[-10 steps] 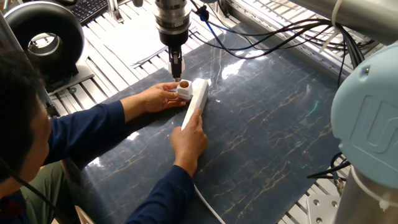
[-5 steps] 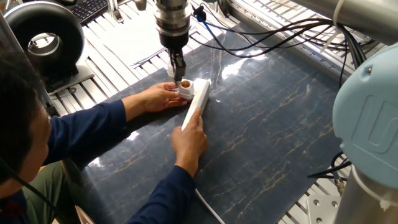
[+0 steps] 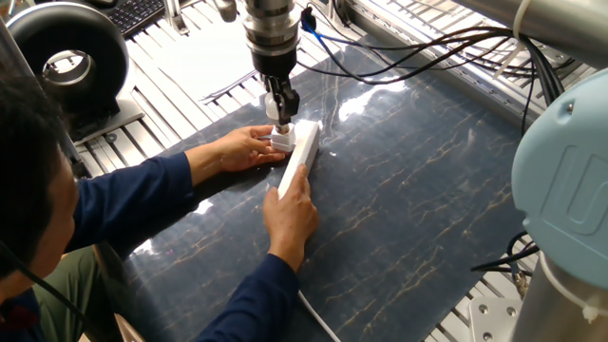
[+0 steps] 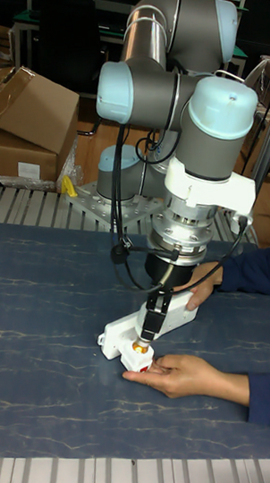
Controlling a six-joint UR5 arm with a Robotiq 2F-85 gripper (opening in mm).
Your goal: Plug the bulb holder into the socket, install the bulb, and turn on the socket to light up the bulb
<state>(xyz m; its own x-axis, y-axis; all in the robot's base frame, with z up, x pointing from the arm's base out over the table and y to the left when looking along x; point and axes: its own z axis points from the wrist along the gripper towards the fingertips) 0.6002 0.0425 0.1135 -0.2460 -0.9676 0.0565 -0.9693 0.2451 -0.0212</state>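
Here, pincer (image 3: 279,121) over bulb holder (image 3: 280,141) beside socket (image 3: 300,157), closed on a bulb, no legible labels.

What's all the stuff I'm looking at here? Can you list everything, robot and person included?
Socket: one, white, lying on the dark mat, steadied by a hand.
Bulb holder: one, white cube, against the socket's side, under the gripper.
Mat: one, dark blue marbled, covering the table.
Round black device: one, far left beside the mat.
Keyboard: one, black, top left.
Cardboard boxes: brown, on the floor behind the table.
Cables: black and blue, trailing from the arm.
Person's hands: two, blue sleeves, one on the socket, one by the holder.
Robot arm: one, grey with light blue caps.
Gripper: one, black, just above the holder.
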